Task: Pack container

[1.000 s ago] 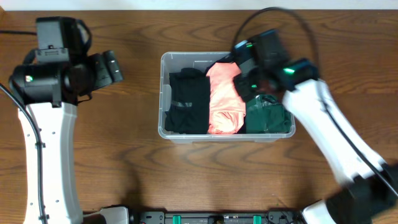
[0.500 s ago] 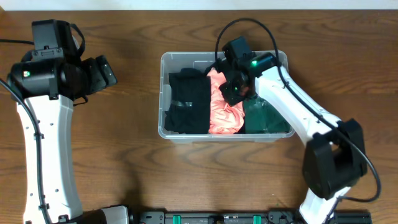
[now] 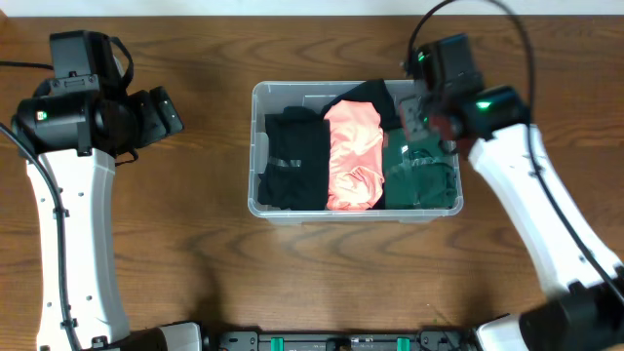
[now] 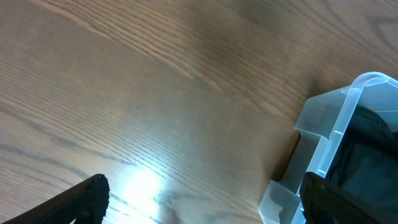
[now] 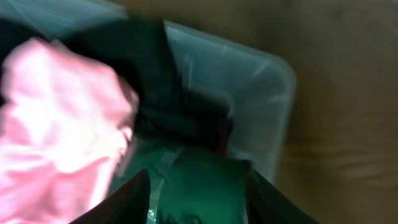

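Dark brown wood-grain table (image 3: 195,244) fills overhead view. Pale strip (image 3: 292,4) past its far edge. Bright light glare (image 4: 140,186) on tabletop, left wrist view.

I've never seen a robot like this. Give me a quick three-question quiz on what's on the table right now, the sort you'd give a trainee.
1. True or false: in the container, the pink garment lies between the black garment and the green garment.
2. Fill in: the left gripper, open, hangs over the bare ____.
3. Which gripper is over the container? A left gripper, B right gripper, C both.
Key: 1 true; 2 table; 3 B.
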Robot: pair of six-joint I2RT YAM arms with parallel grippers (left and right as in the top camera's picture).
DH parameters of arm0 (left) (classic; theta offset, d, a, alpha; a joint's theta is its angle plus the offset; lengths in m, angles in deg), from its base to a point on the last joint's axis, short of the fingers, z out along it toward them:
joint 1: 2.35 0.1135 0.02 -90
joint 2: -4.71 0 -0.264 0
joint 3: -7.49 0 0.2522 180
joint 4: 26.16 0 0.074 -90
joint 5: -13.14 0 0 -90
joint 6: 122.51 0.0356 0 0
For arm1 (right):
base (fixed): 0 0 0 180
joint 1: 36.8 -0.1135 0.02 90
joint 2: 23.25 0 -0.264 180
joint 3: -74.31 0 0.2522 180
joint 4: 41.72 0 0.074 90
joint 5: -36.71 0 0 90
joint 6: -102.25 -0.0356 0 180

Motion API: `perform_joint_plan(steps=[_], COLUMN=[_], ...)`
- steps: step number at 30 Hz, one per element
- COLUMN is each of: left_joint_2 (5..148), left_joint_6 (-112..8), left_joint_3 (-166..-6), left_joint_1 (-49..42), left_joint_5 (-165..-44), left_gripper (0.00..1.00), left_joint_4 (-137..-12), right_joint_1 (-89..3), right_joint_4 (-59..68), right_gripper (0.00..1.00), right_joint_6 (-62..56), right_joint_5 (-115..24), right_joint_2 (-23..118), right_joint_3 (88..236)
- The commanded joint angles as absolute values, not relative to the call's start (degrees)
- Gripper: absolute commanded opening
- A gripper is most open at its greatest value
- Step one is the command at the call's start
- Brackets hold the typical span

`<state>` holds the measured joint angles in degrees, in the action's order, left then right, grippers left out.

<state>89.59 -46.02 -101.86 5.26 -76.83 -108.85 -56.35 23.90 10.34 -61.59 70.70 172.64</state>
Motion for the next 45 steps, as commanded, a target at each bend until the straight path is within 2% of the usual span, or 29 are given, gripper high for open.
perform_joint_plan(steps=[1,6,13,15,18,21,26,33,38,40,42,45], left_joint_2=[89.7,89.7,89.7,89.7,89.7,89.77,90.99,85.53,70.77,62.66,53.4,43.12], left_joint_6=[-46.35,-46.35,-46.35,-46.31,-46.44,-45.61,-34.46,-34.07,-35.16,-35.51,-38.07,-38.18], left_joint_3=[-101.95,-101.95,-101.95,-101.95,-101.95,-101.95,-101.23,-92.7,-78.01,-71.59,-65.1,-59.44], left_joint_1=[5.35,5.35,5.35,5.35,5.35,5.35,5.35,5.35,5.33,5.33,5.35,5.35], left_joint_5=[-76.37,-76.37,-76.31,-75.52,-75.15,-76.15,-83.85,-84.2,-84.28,-85.22,-85.22,-85.22], left_gripper=[0.98,0.98,0.98,0.98,0.98,0.98,0.98,0.98,0.98,0.98,0.98,0.98], left_joint_4=[-108.91,-108.91,-108.87,-108.87,-109.15,-108.52,-106.18,-103.71,-97.26,-94.77,-92.3,-91.32], right_joint_1=[-55.91,-55.8,-55.5,-55.19,-53.33,-50.43,-43.91,-40.61,-41.25,-42.67,-44.37,-45.07], right_joint_4=[21.12,15.72,21.32,22.48,21.14,18.76,20.29,25.41,23.31,21.08,18.59,16.6], right_gripper=[0.47,0.49,0.59,0.67,0.99,0.99,0.99,0.99,0.99,0.96,0.99,0.99], right_joint_6=[8.41,8.41,8.46,8.43,8.43,8.48,4.46,2.01,1.51,1.59,1.57,1.57], right_joint_5=[-59.07,-57.76,-62.22,-64.89,-64.89,-63.51,-60.28,-58.66,-58.64,-59.49,-61.85,-63.82], right_joint_2=[76.47,84.71,81.61,78.11,72.25,68.23,65.43,57.69,44.82,36.6,27.73,16.69], right_joint_3=[164.88,158.08,165.45,169.12,173.17,173.87,173.84,170.37,158.72,151.16,143.53,135.68])
